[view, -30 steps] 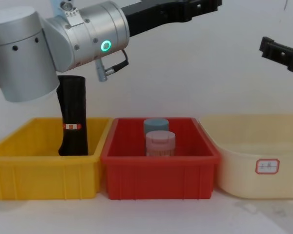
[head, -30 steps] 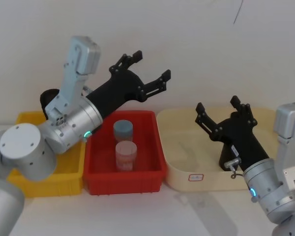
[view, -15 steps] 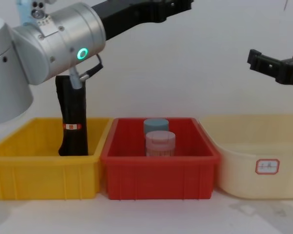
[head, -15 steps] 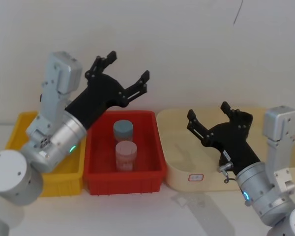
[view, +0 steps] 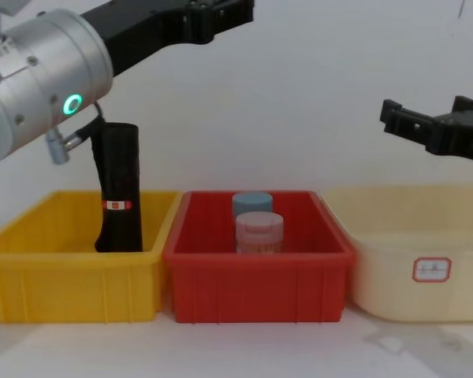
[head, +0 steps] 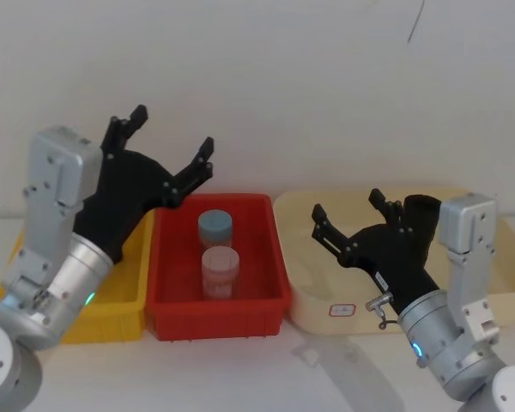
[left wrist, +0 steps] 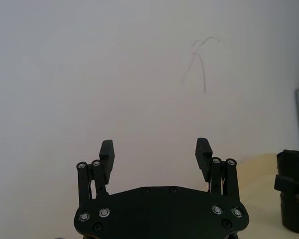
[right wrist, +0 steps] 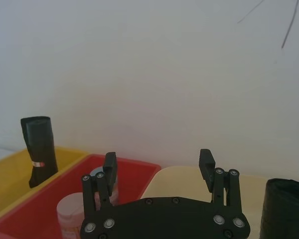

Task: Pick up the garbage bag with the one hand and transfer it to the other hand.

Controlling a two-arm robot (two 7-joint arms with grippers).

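Pincers (head: 172, 130) (head: 347, 204) two, both spread, bins (view: 63, 260) (view: 252, 276) (view: 394, 268) three, jars (view: 252, 203) (view: 258, 232) two, black rolls (view: 118, 181) (right wrist: 286, 209) two

No legible text (red-bordered label (view: 431, 269) on cream tray (view: 378, 276) too faint)

Bright, diffuse light.
Faint soft shadows on the white tabletop (head: 240, 371) at 6 o'clock; plain white wall (head: 326, 86) evenly lit.

garbage bag (head: 423, 208) mostly behind the right pincer (head: 347, 204), lower end unseen
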